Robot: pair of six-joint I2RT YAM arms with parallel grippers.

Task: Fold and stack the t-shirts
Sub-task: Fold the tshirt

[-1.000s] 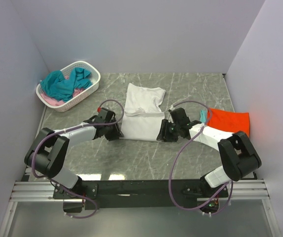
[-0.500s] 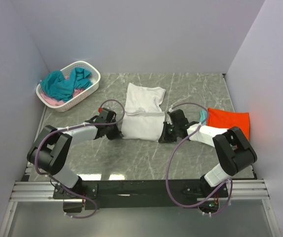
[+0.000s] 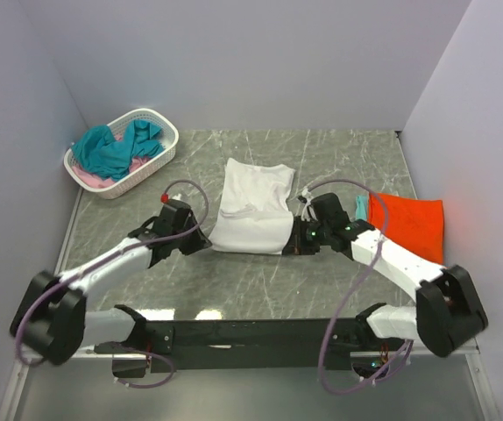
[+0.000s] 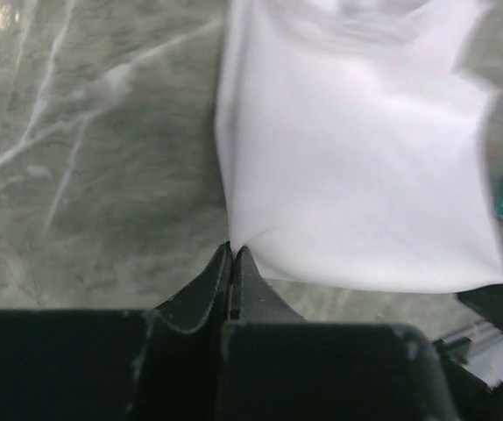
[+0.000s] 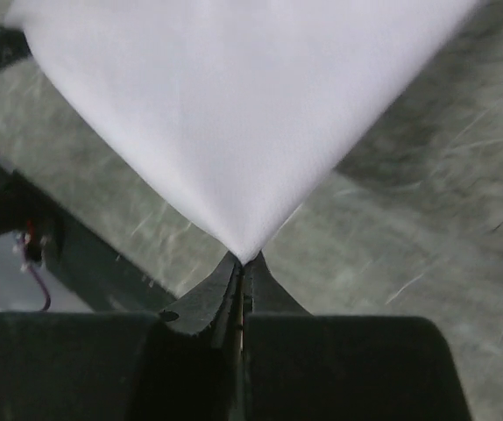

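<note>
A white t-shirt (image 3: 253, 206) lies partly folded mid-table. My left gripper (image 3: 206, 243) is shut on its near left corner; in the left wrist view that gripper (image 4: 234, 252) pinches the white cloth (image 4: 357, 167). My right gripper (image 3: 288, 248) is shut on the near right corner, and in its wrist view this gripper (image 5: 244, 259) holds a point of the white cloth (image 5: 243, 114) lifted off the table. A folded orange-red t-shirt (image 3: 407, 220) lies at the right. Teal t-shirts (image 3: 111, 149) and a pink one (image 3: 89, 179) fill the basket.
The white perforated basket (image 3: 151, 167) stands at the back left on the grey marble table (image 3: 234, 281). A teal cloth edge (image 3: 360, 207) peeks out beside the orange-red shirt. Walls close in the left, back and right sides.
Both grippers closed on the white shirt's near corners. The arms then drew back and lifted the near edge; the shirt's front hem now hangs raised between them.
</note>
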